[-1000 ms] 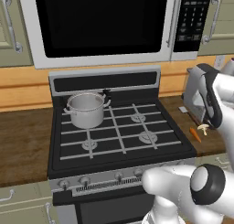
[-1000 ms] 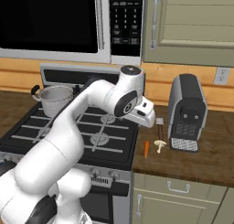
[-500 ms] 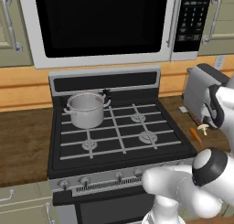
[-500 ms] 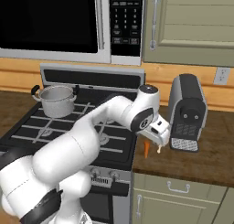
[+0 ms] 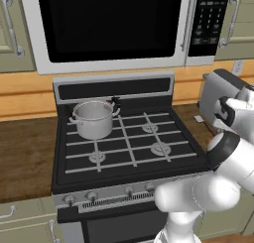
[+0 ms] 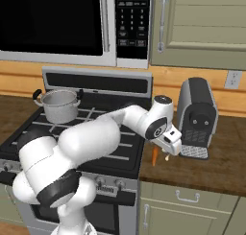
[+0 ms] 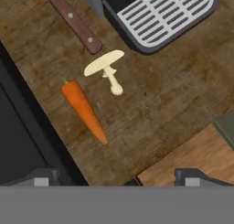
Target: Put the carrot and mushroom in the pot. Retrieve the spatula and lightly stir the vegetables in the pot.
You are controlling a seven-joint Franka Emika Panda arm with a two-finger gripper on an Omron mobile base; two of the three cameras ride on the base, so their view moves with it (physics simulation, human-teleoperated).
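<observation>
A white robot arm reaches over the wooden counter [image 7: 173, 104] to the right of the stove [image 5: 129, 152], its gripper [image 6: 169, 146] hanging above a carrot [image 7: 84, 109] and a mushroom [image 7: 107, 68] — fingers spread wide, holding nothing. In the hand view the carrot lies on the counter just beside the stove's dark edge, green stub at one end and point at the other; the pale mushroom lies on its side close to it, apart from it, between the carrot and the grey grille of the coffee machine [image 6: 197, 116]. A wooden handle [image 7: 73, 21] with rivets rests on the counter near the mushroom's cap, running out of view. The pot [image 5: 94, 118] — shiny steel, two loop handles — stands on the stove's back left burner, well apart from the vegetables. A microwave [image 5: 109, 26] hangs above the stove.
</observation>
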